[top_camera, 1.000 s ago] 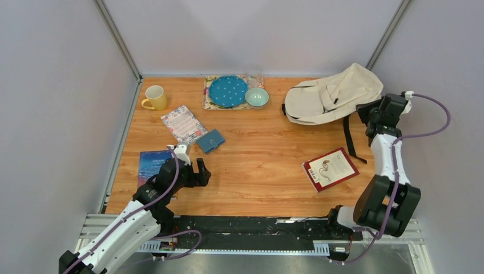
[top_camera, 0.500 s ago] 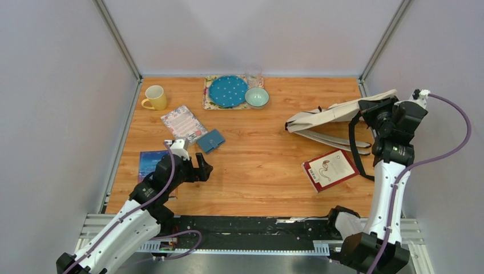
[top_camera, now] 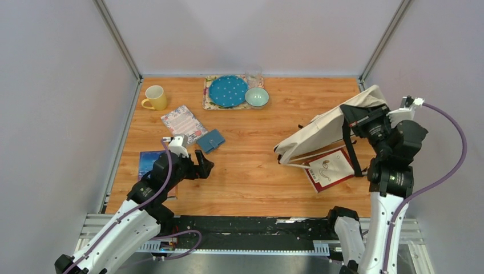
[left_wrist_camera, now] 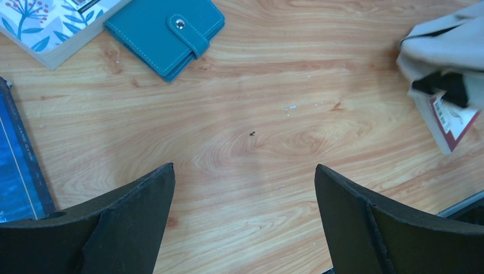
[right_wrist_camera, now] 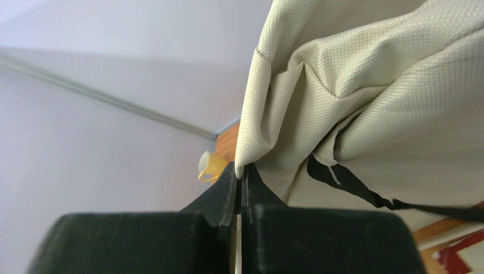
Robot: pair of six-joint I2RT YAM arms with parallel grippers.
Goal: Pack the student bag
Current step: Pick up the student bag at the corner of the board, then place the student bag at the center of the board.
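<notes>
White shells and black joint housings on left arm [top_camera: 128, 225] and right arm [top_camera: 383, 228]. Purple cable [top_camera: 462, 145] along each. Matte black, wedge-shaped fingers [left_wrist_camera: 131, 222] on left claw [left_wrist_camera: 244, 171] and right claw [right_wrist_camera: 240, 177]. Black base rail [top_camera: 257, 225].

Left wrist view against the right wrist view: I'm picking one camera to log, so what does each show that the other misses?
Only left wrist: teal wallet, blue book, floral book, left gripper open. Only right wrist: yellow mug, right gripper shut on the student bag. Both: the bag and the red book.
</notes>
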